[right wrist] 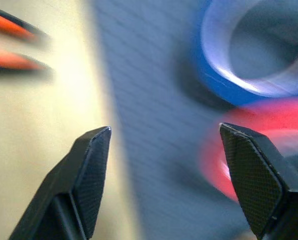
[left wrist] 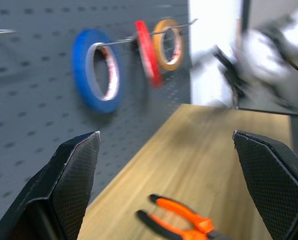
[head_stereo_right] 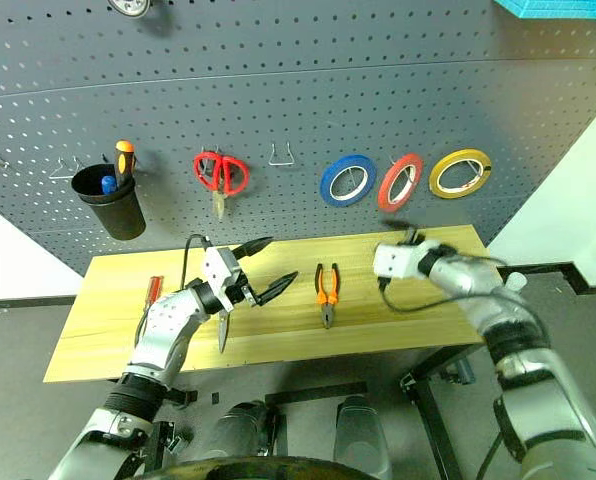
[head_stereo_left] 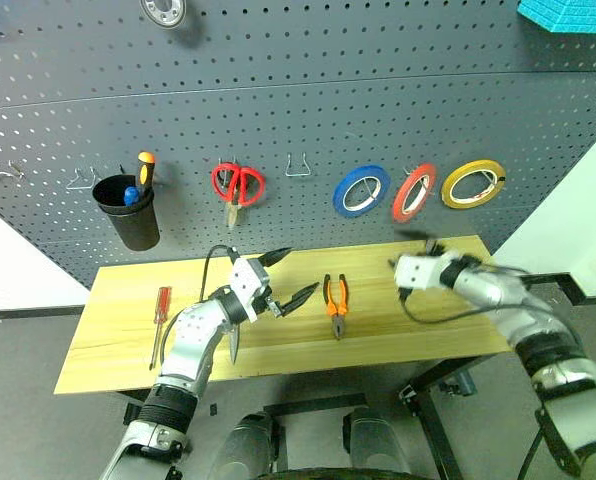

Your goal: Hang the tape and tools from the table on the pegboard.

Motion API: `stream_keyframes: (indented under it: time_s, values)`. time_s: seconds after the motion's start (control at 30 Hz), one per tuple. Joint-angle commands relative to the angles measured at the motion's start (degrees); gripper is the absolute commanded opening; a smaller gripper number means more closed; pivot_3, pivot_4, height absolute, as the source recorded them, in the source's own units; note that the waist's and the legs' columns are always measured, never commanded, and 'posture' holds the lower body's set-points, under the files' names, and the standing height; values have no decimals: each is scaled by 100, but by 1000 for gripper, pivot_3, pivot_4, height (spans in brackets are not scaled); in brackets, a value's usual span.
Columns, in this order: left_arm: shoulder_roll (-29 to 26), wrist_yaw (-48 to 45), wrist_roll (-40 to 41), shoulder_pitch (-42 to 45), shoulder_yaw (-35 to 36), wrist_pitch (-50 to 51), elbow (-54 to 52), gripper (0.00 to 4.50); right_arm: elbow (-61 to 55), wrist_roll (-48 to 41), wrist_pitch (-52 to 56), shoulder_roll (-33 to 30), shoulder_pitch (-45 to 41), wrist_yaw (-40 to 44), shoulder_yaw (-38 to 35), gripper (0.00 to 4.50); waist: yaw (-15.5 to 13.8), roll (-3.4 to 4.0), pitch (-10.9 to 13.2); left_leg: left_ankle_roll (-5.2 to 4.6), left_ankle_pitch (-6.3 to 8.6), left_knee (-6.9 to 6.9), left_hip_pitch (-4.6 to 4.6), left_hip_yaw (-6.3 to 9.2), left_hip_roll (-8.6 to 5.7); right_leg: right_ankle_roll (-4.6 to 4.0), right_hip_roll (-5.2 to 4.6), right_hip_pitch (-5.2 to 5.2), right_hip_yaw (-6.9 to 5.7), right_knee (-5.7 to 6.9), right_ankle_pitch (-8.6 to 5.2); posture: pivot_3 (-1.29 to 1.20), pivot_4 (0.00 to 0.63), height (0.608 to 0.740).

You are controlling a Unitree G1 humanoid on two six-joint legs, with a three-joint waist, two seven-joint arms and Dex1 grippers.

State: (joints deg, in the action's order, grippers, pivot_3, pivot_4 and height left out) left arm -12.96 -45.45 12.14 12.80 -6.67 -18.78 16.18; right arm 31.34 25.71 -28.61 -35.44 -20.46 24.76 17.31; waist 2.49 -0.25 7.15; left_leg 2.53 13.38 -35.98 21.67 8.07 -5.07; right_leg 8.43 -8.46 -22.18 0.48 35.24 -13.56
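Black cup point(head_stereo_left: 127, 212) hooked on pegboard point(head_stereo_left: 298, 110) far left, orange-and-black-handled screwdriver point(head_stereo_left: 145, 168) standing in it. Red-handled screwdriver point(head_stereo_left: 159, 318) flat on desk point(head_stereo_left: 108, 340), well left of the left fingers. Dark-handled scissors point(head_stereo_left: 234, 340) on desk directly under the left wrist, partly hidden by the arm. Left gripper point(head_stereo_left: 284, 277) hovering above desk, fingers point(left wrist: 74, 170) spread wide, holding nothing. Red-handled scissors point(head_stereo_left: 237, 187) on a hook above and behind those fingers. Pliers point(head_stereo_left: 336, 305) flat on desk just right of the left fingertips, handles toward the board, between the two grippers. Empty hook point(head_stereo_left: 298, 166) above the pliers. Blue roll point(head_stereo_left: 361, 190), red tape point(head_stereo_left: 414, 192), yellow roll point(head_stereo_left: 472, 184) hung in a row on pegboard, right side; tape between the other two. Right gripper point(head_stereo_left: 415, 240) over the desk's back right corner, just below the red tape, fingers point(right wrist: 91, 165) apart, nothing between them; right wrist view puts the tape close ahead of one finger, not touching, blue roll beyond. Left wrist view: all three rolls on long pegs ahead between the fingers, pliers low on desk.
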Motion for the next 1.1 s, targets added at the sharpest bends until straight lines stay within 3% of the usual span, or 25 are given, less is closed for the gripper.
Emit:
stream_keyframes:
  time_s: [0.03,0.1,0.23,0.3,0.43,0.53,0.83,1.1]
  values:
    - [-25,-42,295,53,369,-290,214,4447,-843,-681,1037,496,207,565,-103,3646,21,3,2,0,0,-3,-4,-10,0,-1,1,-3,13,2,1,-80,67,740]
    - [-76,-87,352,97,515,-423,453,4447,-1096,-950,1907,893,284,827,-150,3646,26,0,4,-1,0,-8,-15,-24,-1,4,2,0,33,6,3,-89,72,740]
    - [-387,-270,208,253,662,-742,1136,4447,-1164,-1412,4005,1818,16,869,-356,4491,15,-7,1,0,0,-19,-24,-8,36,-25,63,3,51,3,15,-97,77,740]
    - [-470,-340,209,308,704,-826,1346,4447,-1172,-1441,4578,2036,-106,778,-412,4491,10,1,0,1,0,-15,-27,-9,67,-44,92,-6,49,6,24,-100,80,740]
    - [-1179,-493,-440,503,454,-638,2232,4447,-684,-1655,6122,2891,-790,7,-774,4491,80,5,2,3,0,-8,-24,-11,86,-66,117,-28,54,14,37,-99,82,740]
    - [-1384,-964,-257,470,427,-16,2164,4447,-194,-1573,6786,3164,-1215,-545,-902,4491,141,8,0,4,0,4,-23,-12,92,-59,128,-42,63,19,54,-93,84,740]
    - [-1819,-1473,-373,300,354,666,1905,4447,844,-2284,7727,3723,-1891,-1081,-1675,4491,193,10,1,6,-1,44,-21,-10,102,-65,136,-71,68,22,55,-81,82,740]
    - [-1802,-1421,-408,226,364,725,1853,4447,1669,-2501,7463,4007,-2338,-1324,-1778,4491,315,11,1,6,-1,47,-22,-10,104,-65,139,-72,72,21,54,-78,87,740]
